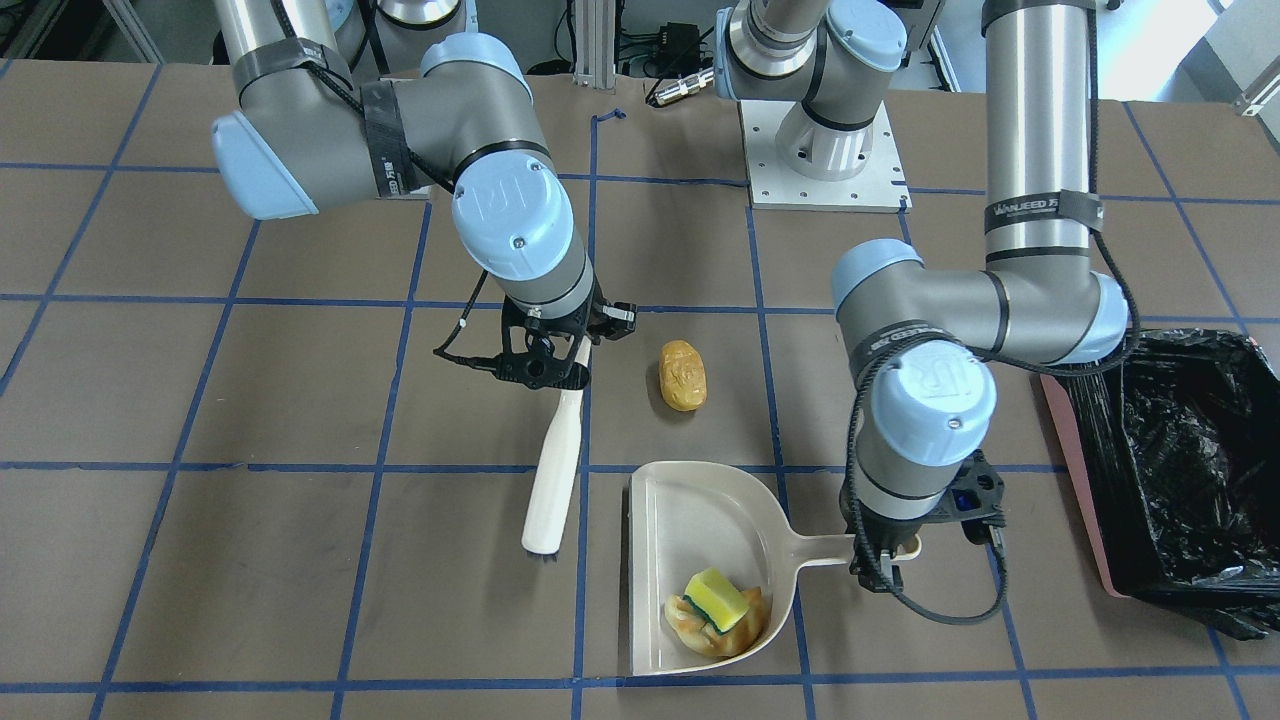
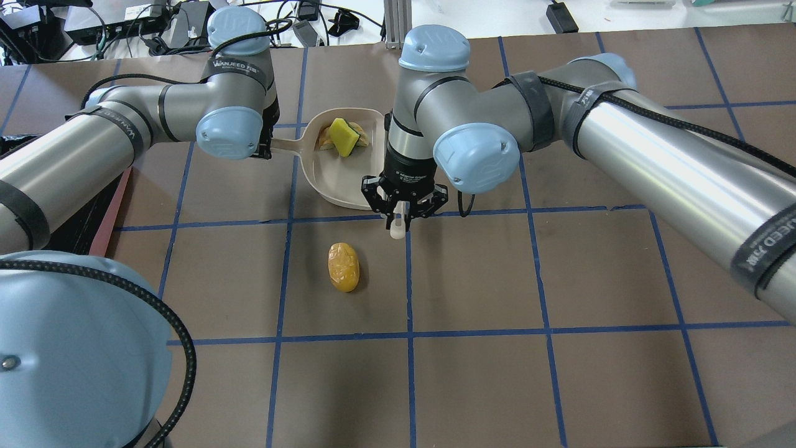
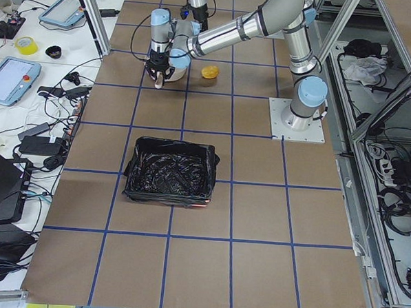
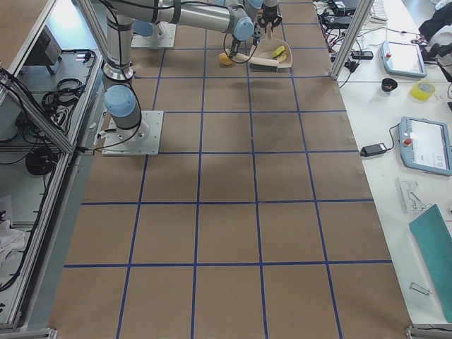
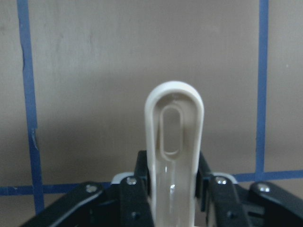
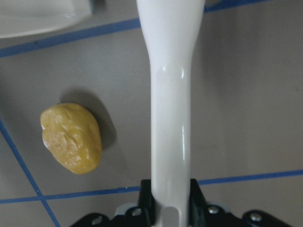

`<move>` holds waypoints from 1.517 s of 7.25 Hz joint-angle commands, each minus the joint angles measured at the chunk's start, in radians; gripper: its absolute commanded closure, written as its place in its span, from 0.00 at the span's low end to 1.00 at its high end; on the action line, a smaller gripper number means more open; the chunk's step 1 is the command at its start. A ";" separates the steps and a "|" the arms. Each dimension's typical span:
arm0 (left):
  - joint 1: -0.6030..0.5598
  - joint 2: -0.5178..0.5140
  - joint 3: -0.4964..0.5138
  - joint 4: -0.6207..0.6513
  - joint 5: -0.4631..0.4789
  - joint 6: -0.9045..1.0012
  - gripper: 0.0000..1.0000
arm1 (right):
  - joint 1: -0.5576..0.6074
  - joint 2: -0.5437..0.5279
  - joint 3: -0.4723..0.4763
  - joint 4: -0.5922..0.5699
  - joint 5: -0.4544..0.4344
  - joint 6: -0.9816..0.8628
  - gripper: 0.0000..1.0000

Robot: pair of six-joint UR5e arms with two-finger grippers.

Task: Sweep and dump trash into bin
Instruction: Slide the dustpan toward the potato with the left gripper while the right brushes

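Note:
The golden-brown potato-shaped lump [image 1: 683,375] lies on the table on my side of the dustpan; it also shows in the overhead view [image 2: 344,266] and the right wrist view [image 6: 71,138]. The yellow sponge with a green side [image 1: 717,598] rests on the tan croissant-like piece [image 1: 742,630] inside the beige dustpan [image 1: 680,510]. My left gripper [image 1: 885,560] is shut on the dustpan handle [image 5: 173,123]. My right gripper [image 1: 560,370] is shut on the white brush [image 1: 555,460], whose bristles are above the table left of the pan. The pink bin with its black bag [image 1: 1190,470] stands beside my left arm.
The brown table [image 1: 200,400] is marked in squares with blue tape. The left arm's white base plate [image 1: 825,180] sits near the robot side. Both arms reach over the dustpan area. In the exterior left view the bin [image 3: 170,171] stands about two squares from the dustpan.

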 commanded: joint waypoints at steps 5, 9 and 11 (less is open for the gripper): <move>0.123 0.279 -0.381 0.051 -0.023 0.138 1.00 | 0.209 -0.098 0.120 0.010 0.070 0.487 1.00; 0.163 0.399 -0.465 0.064 0.064 0.208 1.00 | 0.232 -0.083 0.188 -0.054 0.097 0.533 1.00; 0.175 0.393 -0.324 -0.093 0.063 0.215 1.00 | 0.234 -0.084 0.189 -0.050 0.099 0.533 1.00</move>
